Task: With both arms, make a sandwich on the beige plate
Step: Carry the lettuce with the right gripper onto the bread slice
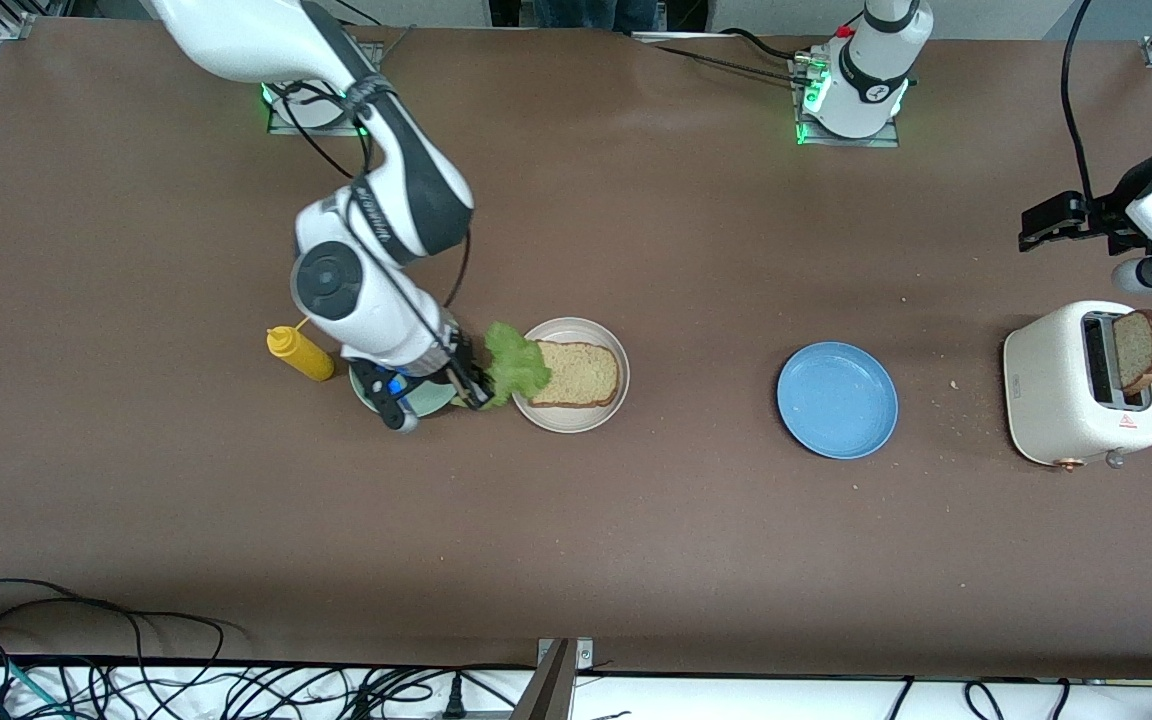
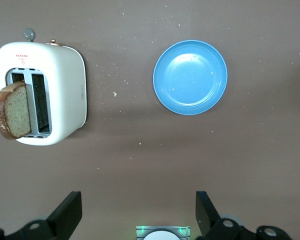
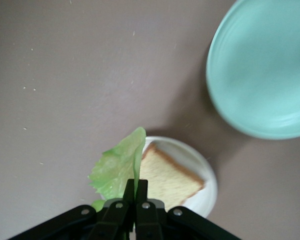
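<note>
At centre-left of the front view, the black right gripper (image 1: 471, 385) pinches a ruffled green lettuce leaf (image 1: 516, 362) over the round beige plate (image 1: 601, 335)'s edge; the black left gripper (image 2: 139, 212), at the front view's right edge, gapes wide, holding nothing.

From up high across the table (image 1: 636, 560), the front camera faces both bases. The left wrist camera looks straight down from well above on the toaster (image 2: 42, 100) and blue plate (image 2: 190, 77), both also in front view. The right wrist camera hangs close, seemingly nearer the teal plate than the beige one (image 3: 202, 192).

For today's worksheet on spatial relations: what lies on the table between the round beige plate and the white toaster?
In the front view, only the round blue plate lies between the round beige plate and the white toaster; the remaining stretch is bare brown tabletop with scattered crumbs.
</note>
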`<state>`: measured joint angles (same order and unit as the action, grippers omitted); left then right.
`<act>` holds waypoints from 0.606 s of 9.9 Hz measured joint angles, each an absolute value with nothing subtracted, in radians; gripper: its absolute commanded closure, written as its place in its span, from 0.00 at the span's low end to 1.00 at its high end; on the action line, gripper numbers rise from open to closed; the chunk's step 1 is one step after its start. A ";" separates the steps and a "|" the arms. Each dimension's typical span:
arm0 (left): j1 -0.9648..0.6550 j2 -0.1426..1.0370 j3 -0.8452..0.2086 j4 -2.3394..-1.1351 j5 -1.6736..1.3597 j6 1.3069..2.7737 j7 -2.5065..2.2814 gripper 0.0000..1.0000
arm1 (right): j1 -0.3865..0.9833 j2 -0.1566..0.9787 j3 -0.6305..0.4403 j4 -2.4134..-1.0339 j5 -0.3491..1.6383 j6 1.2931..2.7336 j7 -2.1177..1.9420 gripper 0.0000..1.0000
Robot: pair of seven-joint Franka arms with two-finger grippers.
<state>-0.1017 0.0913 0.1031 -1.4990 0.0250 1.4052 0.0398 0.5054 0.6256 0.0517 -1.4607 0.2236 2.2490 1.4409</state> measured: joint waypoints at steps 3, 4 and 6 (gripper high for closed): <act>-0.102 0.094 0.103 -1.499 0.025 1.405 0.040 0.00 | 0.559 0.706 0.052 -1.460 0.226 2.383 1.601 1.00; -0.102 0.095 0.103 -1.499 0.025 1.406 0.040 0.00 | 0.574 0.740 0.052 -1.459 0.227 2.427 1.622 1.00; -0.102 0.096 0.103 -1.499 0.025 1.407 0.040 0.00 | 0.585 0.790 0.052 -1.458 0.262 2.464 1.633 1.00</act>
<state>-0.1015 0.0960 0.1033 -1.4990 0.0250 1.4069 0.0398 0.5849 0.7896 0.0517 -1.4585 0.2618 2.4645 1.6330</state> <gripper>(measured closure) 0.000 0.974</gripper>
